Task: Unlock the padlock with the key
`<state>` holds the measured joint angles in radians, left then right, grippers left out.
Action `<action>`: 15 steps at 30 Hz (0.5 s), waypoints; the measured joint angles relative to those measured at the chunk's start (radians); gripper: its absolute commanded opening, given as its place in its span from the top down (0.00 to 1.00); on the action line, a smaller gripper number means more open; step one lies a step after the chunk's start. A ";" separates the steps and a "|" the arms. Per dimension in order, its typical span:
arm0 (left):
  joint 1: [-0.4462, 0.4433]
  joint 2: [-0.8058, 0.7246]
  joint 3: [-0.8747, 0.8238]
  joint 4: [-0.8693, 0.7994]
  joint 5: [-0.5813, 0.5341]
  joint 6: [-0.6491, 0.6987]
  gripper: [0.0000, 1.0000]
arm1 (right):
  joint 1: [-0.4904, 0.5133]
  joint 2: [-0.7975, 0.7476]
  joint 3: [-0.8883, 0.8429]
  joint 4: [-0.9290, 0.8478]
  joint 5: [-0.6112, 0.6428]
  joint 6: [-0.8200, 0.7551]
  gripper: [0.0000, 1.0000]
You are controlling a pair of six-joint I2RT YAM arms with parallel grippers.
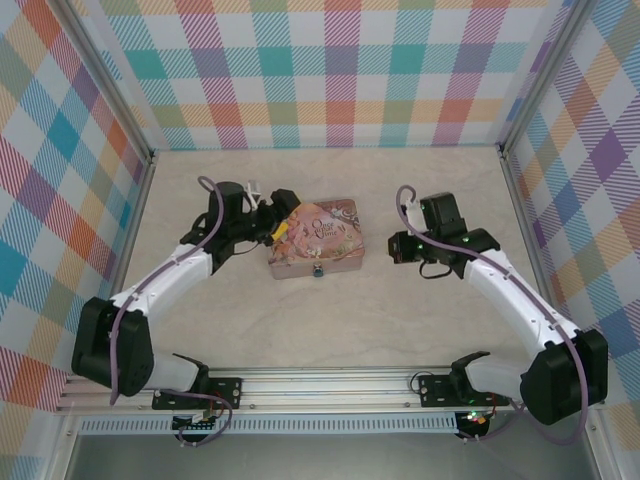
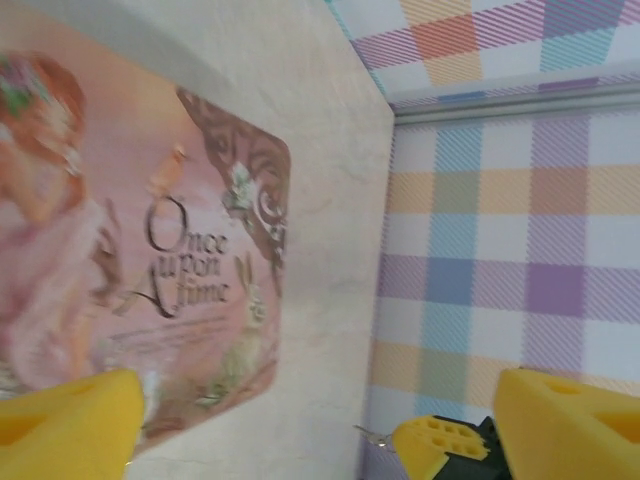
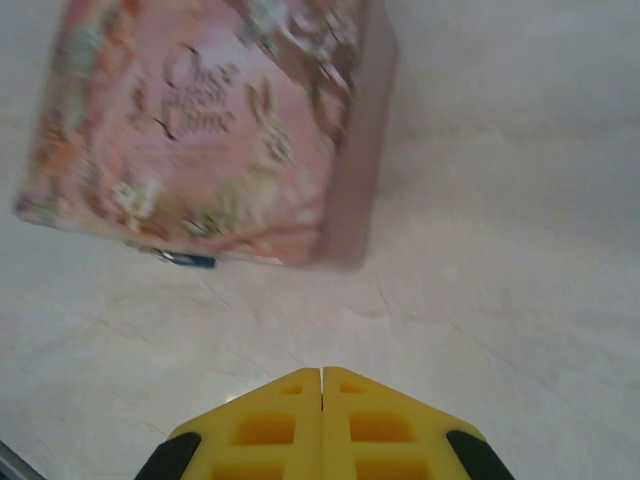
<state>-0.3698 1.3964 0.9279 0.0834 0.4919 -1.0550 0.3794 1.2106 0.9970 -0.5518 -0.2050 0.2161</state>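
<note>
Looking down from the top cam, can see a pink tin (image 1: 316, 238) lying flat near the middle of the table (image 1: 420, 190), lid up, w/ a picture & the words "Once upon a time" on it. Can spot the padlock (image 1: 318, 270) at the tin's near side wall, right up against it: tiny, blue body. Can find it in the right wrist cam too, as a small blue bit w/ a shiny part, low at the tin's front edge, a bit blurry.

Next, the left claw (image 1: 280, 228): hangs over the left end of the tin. Stands wide open in the left wrist cam, w/ one yellow finger (image 2: 65, 425) at the bottom left over the lid & the other at the bottom right. Has hold of nothing; just lid, table & the check wall (image 2: 500, 250) between them.

Then the right claw (image 1: 397, 247): sits to the right of the tin, apart from it, facing it. Pressed tight shut in the right wrist cam, yellow tips flat together w/ no gap. Can't see anything between them from there. From the left wrist cam, tho, can make out a tiny thin grey bit poking out of its tip: the key (image 2: 372, 435), as best as can be told. Well apart from the padlock.
</note>
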 measured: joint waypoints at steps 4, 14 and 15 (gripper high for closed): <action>-0.035 0.088 0.000 0.124 0.021 -0.186 0.19 | 0.018 0.043 0.065 0.114 -0.048 -0.019 1.00; -0.133 0.243 -0.002 0.461 -0.040 -0.701 0.40 | 0.128 0.207 0.122 0.376 -0.092 -0.009 1.00; -0.141 0.247 -0.004 0.486 -0.050 -0.739 0.41 | 0.137 0.217 0.122 0.395 -0.092 -0.005 1.00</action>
<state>-0.5106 1.6436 0.9241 0.5690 0.4423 -1.7943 0.5159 1.4277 1.1187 -0.1566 -0.2970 0.2108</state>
